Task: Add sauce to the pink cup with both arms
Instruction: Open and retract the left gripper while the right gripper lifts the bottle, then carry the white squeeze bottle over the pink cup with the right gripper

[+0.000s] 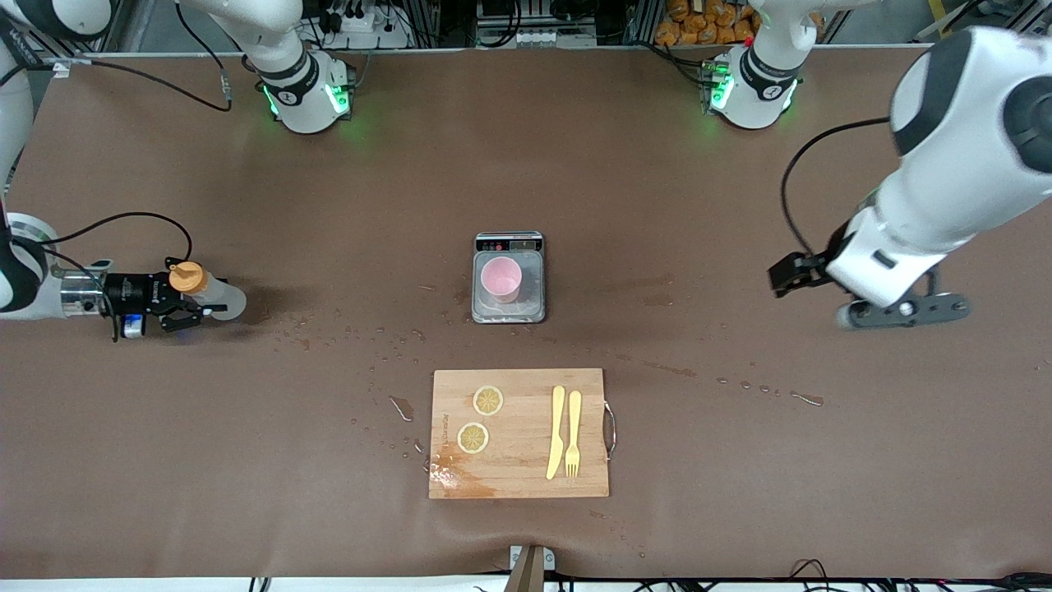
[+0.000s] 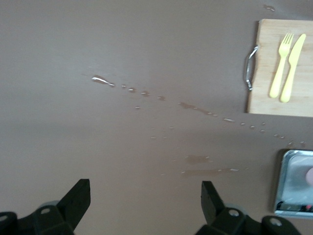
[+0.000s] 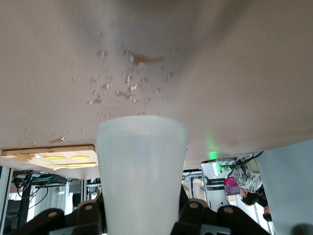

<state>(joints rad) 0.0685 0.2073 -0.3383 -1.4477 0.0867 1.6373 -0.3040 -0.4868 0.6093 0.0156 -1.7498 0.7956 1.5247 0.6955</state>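
The sauce bottle (image 1: pixel 215 294), whitish with an orange cap (image 1: pixel 187 277), is held near the right arm's end of the table. My right gripper (image 1: pixel 182 311) reaches in level and is shut on the bottle's body (image 3: pixel 142 171), which fills the gap between its fingers. The bottle looks tilted, and its base is clear of the table. The pink cup (image 1: pixel 500 279) stands upright on a small scale (image 1: pixel 532 284) at mid-table, and its rim just shows in the left wrist view (image 2: pixel 309 175). My left gripper (image 1: pixel 791 275) (image 2: pixel 145 203) hangs open and empty over bare table at the left arm's end.
A wooden cutting board (image 1: pixel 518 395) lies nearer the front camera than the scale, carrying two lemon slices (image 1: pixel 488 400), a yellow knife (image 1: pixel 556 432) and a fork (image 1: pixel 573 433). Drops and wet streaks (image 1: pixel 400 407) dot the brown table cover around the board and scale.
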